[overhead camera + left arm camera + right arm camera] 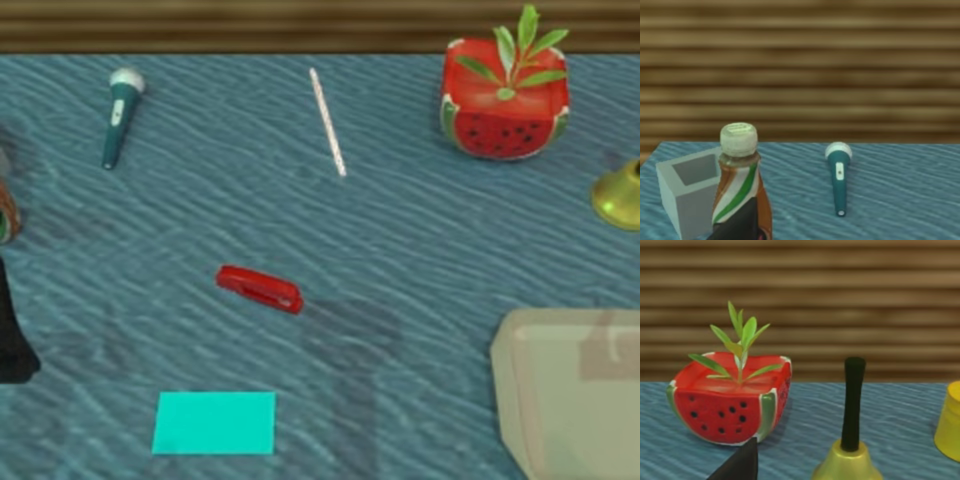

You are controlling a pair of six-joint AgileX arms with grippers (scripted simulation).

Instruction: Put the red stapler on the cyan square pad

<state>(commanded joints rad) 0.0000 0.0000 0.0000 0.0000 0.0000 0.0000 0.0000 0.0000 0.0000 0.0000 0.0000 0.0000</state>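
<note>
The red stapler (259,288) lies flat near the middle of the table, slanted, with nothing touching it. The cyan square pad (214,422) lies bare near the front edge, a short way in front of the stapler and slightly to its left. Neither shows in the wrist views. My left arm (12,340) is a dark shape at the table's left edge, far from both. My right arm is out of the top view; only one dark fingertip (742,465) shows in the right wrist view, near the watermelon block.
A teal microphone (120,115) and a white stick (327,122) lie at the back. The watermelon block (505,95) and a gold bell (620,195) stand at the back right. A beige tray (560,400) fills the front right. A bottle (740,185) and a grey box (687,195) stand at the left.
</note>
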